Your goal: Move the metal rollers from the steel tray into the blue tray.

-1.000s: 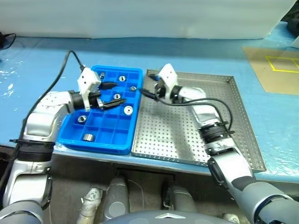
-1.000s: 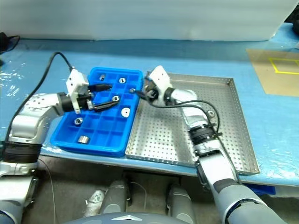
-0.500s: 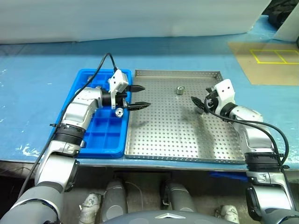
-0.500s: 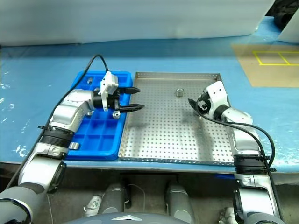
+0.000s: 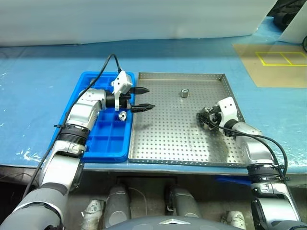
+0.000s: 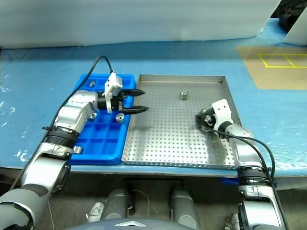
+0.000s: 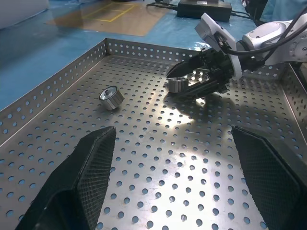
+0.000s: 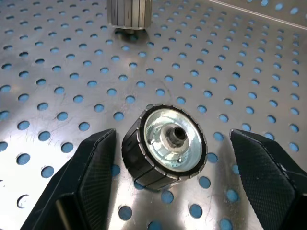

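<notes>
Two metal rollers (image 7: pixel 111 97) to lift out of the steel tray (image 5: pixel 177 143), by the look of it. Find the far roller (image 5: pixel 184 92) alone near the back rim. Find the near roller (image 8: pixel 165 146) on the right side of the tray, lying tipped over, hole facing up along the right claw (image 5: pixel 204 120). See that claw spread wide, one finger on each side of the near roller, not pinching yet. Go for this one first. Push in a little more, to get the black fingers (image 8: pixel 91 182) past the middle of the round body and not just at its edge. Hold the claw low and flat, close to the holey floor but not scraping it. Then squeeze slowly. Watch out: round and shiny, so likely to roll away or pop out of a crooked pinch. Lift straight up only after a firm hold. Carry it over to the blue tray (image 5: pixel 103 139), right beside the steel tray on the left. Pick an empty box, not one of the boxes with a roller (image 5: pixel 122 115) inside. Mind the left claw (image 5: pixel 149 98) too: spread wide, empty, hanging over the line between both trays. Pull it back first, or send it for the far roller, to stop a bump on the way across.
</notes>
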Controlling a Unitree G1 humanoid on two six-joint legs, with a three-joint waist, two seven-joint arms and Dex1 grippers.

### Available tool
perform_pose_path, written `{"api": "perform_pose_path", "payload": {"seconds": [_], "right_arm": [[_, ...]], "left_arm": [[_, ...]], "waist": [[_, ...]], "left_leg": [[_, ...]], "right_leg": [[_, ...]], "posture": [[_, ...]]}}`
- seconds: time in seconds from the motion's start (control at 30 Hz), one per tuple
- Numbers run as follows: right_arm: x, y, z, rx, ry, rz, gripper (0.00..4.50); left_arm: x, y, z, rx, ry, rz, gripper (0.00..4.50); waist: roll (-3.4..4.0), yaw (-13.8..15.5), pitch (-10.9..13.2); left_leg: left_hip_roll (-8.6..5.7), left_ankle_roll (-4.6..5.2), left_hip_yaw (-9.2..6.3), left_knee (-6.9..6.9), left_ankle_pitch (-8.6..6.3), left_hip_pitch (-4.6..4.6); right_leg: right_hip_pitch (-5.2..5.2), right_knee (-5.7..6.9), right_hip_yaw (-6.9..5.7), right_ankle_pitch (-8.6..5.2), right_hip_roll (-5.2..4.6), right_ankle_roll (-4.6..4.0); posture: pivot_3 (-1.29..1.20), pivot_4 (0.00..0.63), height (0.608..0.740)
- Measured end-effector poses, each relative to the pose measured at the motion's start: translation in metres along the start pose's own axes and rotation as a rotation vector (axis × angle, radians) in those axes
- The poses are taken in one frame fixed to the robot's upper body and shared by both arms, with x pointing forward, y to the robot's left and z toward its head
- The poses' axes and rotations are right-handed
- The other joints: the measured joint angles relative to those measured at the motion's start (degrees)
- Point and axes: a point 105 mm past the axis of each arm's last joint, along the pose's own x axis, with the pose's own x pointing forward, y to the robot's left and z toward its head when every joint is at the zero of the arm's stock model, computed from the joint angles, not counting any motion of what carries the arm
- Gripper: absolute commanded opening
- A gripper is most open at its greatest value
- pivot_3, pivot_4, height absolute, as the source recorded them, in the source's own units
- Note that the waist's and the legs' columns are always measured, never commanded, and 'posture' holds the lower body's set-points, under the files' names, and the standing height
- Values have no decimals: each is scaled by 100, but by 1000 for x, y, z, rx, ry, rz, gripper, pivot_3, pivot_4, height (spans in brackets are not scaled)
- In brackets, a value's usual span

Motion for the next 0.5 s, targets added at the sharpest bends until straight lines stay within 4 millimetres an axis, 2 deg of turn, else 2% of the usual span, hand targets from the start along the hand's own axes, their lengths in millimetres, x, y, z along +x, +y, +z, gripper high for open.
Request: {"api": "perform_pose_path", "payload": {"seconds": [0.03,0.27,0.5], "right_arm": [[1,-3,-2,2,-3,-8,3883],[3,2,-2,-29,-21,8,1799],[12,14,10,-68,-32,44,1800]], "left_arm": [[-1,-2,-1,1,3,-1,4083],[-11,-3,-5,-3,35,16,4083],[-18,-3,-5,1,52,26,4083]], "waist": [[0,0,0],[0,9,0],[1,-23,1]], "left_leg": [[0,1,0,1,-1,3],[1,2,0,11,-2,6],[4,-3,0,-4,1,4]], "right_leg": [[4,-1,-1,0,0,0],[11,2,-4,0,-5,0],[-2,1,-2,0,3,0]], "posture": [[-242,150,740],[-224,150,740],[-210,150,740]]}}
